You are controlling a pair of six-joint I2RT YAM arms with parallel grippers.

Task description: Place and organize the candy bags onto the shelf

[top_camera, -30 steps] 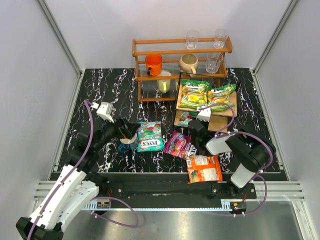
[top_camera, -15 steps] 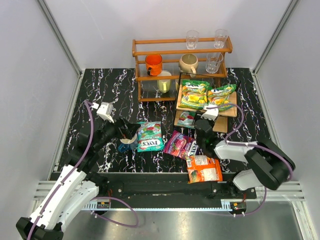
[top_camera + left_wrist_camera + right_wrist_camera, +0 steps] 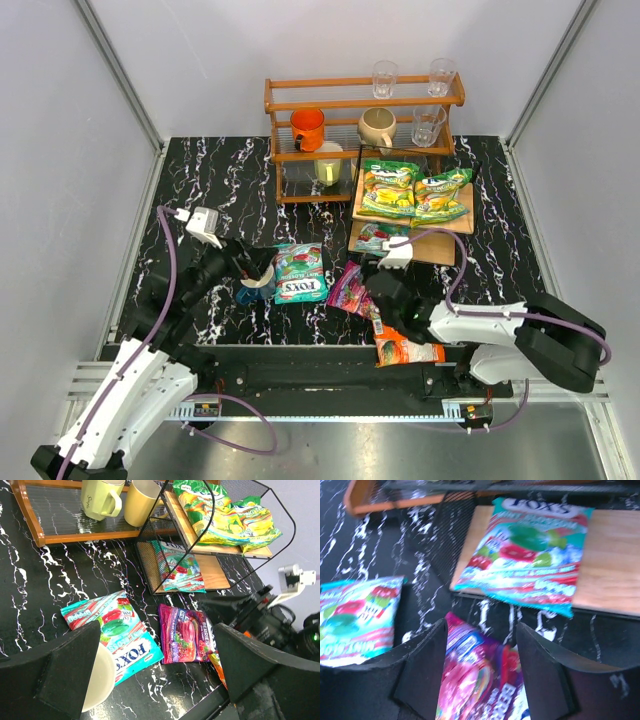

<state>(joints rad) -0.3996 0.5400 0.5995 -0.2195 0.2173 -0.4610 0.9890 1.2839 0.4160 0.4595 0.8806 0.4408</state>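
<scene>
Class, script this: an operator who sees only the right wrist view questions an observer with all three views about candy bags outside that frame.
Operator: One teal FOX'S bag sits on the lower board. What is on the tier above?
Observer: Two green-yellow bags lie side by side on the upper board.
Operator: The purple bag is below my open right gripper, with a second teal bag to one side. Any more on the table?
Observer: An orange bag lies at the table's near edge, partly hidden by the right arm.
</scene>
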